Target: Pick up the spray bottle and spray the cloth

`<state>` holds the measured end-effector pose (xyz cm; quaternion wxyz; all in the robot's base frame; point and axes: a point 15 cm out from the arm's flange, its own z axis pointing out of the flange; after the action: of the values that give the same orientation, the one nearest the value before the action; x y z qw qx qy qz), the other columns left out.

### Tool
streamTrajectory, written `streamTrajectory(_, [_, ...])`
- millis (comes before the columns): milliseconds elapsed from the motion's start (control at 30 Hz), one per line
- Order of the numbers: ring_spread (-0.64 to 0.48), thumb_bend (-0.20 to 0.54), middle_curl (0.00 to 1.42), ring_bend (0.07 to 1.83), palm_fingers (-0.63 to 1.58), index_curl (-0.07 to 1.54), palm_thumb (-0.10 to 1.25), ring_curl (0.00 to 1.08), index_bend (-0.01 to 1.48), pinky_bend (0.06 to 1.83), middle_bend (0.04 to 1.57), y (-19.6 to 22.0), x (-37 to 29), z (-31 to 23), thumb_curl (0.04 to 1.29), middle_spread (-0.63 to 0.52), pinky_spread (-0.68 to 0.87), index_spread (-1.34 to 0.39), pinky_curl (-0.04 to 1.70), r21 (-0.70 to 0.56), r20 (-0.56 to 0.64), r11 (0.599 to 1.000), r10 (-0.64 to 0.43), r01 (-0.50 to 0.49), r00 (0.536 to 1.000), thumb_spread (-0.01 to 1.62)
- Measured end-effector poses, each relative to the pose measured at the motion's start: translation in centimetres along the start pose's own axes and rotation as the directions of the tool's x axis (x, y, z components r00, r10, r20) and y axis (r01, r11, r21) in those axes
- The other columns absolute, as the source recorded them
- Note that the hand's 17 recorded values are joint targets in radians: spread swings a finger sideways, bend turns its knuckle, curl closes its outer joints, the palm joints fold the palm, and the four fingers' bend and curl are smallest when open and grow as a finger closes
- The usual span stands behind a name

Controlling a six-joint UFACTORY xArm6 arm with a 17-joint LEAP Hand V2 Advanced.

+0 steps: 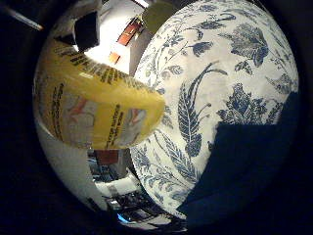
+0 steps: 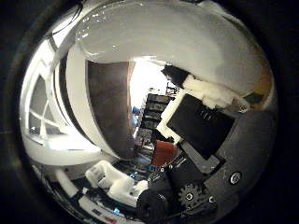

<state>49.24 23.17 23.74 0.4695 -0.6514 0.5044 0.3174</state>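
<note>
The spray bottle [image 1: 93,107], glossy white plastic with a yellow label, fills both palm views, so it sits against the palm of the robot hand [image 2: 196,130], whose fingers curl round it. Smooth, light, likely slippery; grip the waist. Dark blue cloth [image 1: 244,166] lies on the floral-covered surface [image 1: 220,73].

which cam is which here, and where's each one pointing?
Little finger side palm view: sits on the palm, looks past the spray bottle's yellow label at the blue-and-white floral tablecloth and a dark blue cloth lying on it; a black hand part shows at the edge.
Thumb side palm view: same palm, faces the bottle's white body; the hand curls in beside it.
Shared: the bottle, close to the palm.
</note>
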Motion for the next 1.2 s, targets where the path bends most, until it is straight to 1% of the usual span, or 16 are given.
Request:
streamTrajectory(33, [-0.16,-0.040,0.56,1.38,1.05,0.68,0.91,0.55,0.77,1.02,1.28,0.2,0.1,0.1,0.77,-0.06,-0.28,-0.24,1.13,-0.010,-0.005,1.000,-0.009,0.009,1.000,0.72])
streamTrajectory(67, [-0.16,-0.039,0.55,1.37,0.97,0.68,0.90,0.55,0.70,1.02,1.25,0.5,0.2,0.1,0.76,-0.07,-0.29,-0.24,1.12,-0.020,-0.011,1.000,-0.016,0.016,1.000,0.70])
streamTrajectory(100, [-0.17,-0.036,0.55,1.36,0.91,0.68,0.90,0.55,0.60,1.04,1.22,0.7,0.4,0.1,0.75,-0.08,-0.31,-0.26,1.08,-0.030,-0.018,0.999,-0.021,0.021,1.000,0.69])
streamTrajectory(133, [-0.18,-0.035,0.55,1.34,0.77,0.67,0.90,0.55,0.50,1.06,1.17,0.9,0.5,0.1,0.73,-0.10,-0.34,-0.27,1.06,-0.041,-0.024,0.999,-0.027,0.026,0.999,0.68])
streamTrajectory(200, [-0.19,-0.036,0.55,1.33,0.70,0.66,0.89,0.54,0.39,1.08,1.14,1.4,0.8,0.0,0.71,-0.12,-0.37,-0.29,1.02,-0.064,-0.039,0.997,-0.038,0.036,0.999,0.69])
streamTrajectory(300, [-0.20,-0.031,0.55,1.33,0.53,0.62,0.88,0.55,0.24,1.06,1.03,1.5,0.6,-0.1,0.67,-0.15,-0.44,-0.33,0.94,-0.082,-0.048,0.995,-0.059,0.055,0.997,0.78])
streamTrajectory(367, [-0.20,-0.029,0.55,1.27,0.37,0.62,0.86,0.54,0.22,0.99,0.97,1.6,0.4,-0.2,0.65,-0.16,-0.43,-0.33,0.92,-0.088,-0.052,0.994,-0.069,0.064,0.996,0.86])
streamTrajectory(400, [-0.19,-0.026,0.55,1.26,0.36,0.61,0.86,0.54,0.21,0.97,0.96,1.6,0.2,-0.2,0.63,-0.16,-0.42,-0.33,0.90,-0.091,-0.054,0.993,-0.074,0.069,0.996,0.88])
streamTrajectory(433, [-0.18,-0.026,0.54,1.23,0.29,0.60,0.85,0.53,0.22,0.93,0.92,1.6,0.1,-0.3,0.62,-0.16,-0.39,-0.33,0.89,-0.093,-0.054,0.993,-0.077,0.072,0.996,0.91])
streamTrajectory(500, [-0.16,-0.027,0.53,1.13,0.19,0.59,0.84,0.51,0.24,0.85,0.87,1.5,-0.2,-0.4,0.59,-0.16,-0.30,-0.31,0.88,-0.090,-0.055,0.993,-0.085,0.080,0.995,0.94])
streamTrajectory(567, [-0.14,-0.031,0.51,1.01,0.11,0.57,0.82,0.47,0.28,0.78,0.80,1.3,-0.5,-0.6,0.57,-0.13,-0.16,-0.30,0.85,-0.087,-0.056,0.992,-0.093,0.088,0.994,0.96])
streamTrajectory(733, [-0.08,-0.027,0.45,0.85,0.11,0.52,0.79,0.40,0.27,0.69,0.66,1.1,-1.4,-1.0,0.53,-0.08,0.11,-0.28,0.77,-0.086,-0.049,0.990,-0.120,0.115,0.992,0.96])
streamTrajectory(833, [-0.05,-0.025,0.44,0.80,0.13,0.50,0.80,0.38,0.25,0.65,0.60,1.2,-2.0,-1.3,0.52,-0.06,0.21,-0.28,0.72,-0.087,-0.038,0.988,-0.134,0.131,0.990,0.97])
streamTrajectory(933, [0.00,-0.027,0.43,0.71,0.13,0.48,0.79,0.35,0.25,0.56,0.59,1.0,-3.0,-1.9,0.51,-0.05,0.32,-0.27,0.66,-0.077,-0.039,0.986,-0.153,0.150,0.987,0.97])
streamTrajectory(1067, [0.06,-0.027,0.41,0.62,0.17,0.46,0.77,0.31,0.22,0.50,0.55,0.8,-3.7,-3.6,0.49,-0.04,0.42,-0.27,0.57,-0.062,-0.031,0.986,-0.155,0.153,0.987,0.98])
streamTrajectory(1200, [0.10,-0.027,0.40,0.56,0.19,0.44,0.76,0.29,0.19,0.45,0.50,1.4,-4.3,-6.0,0.48,-0.02,0.46,-0.26,0.51,-0.068,-0.019,0.986,-0.154,0.152,0.988,0.99])
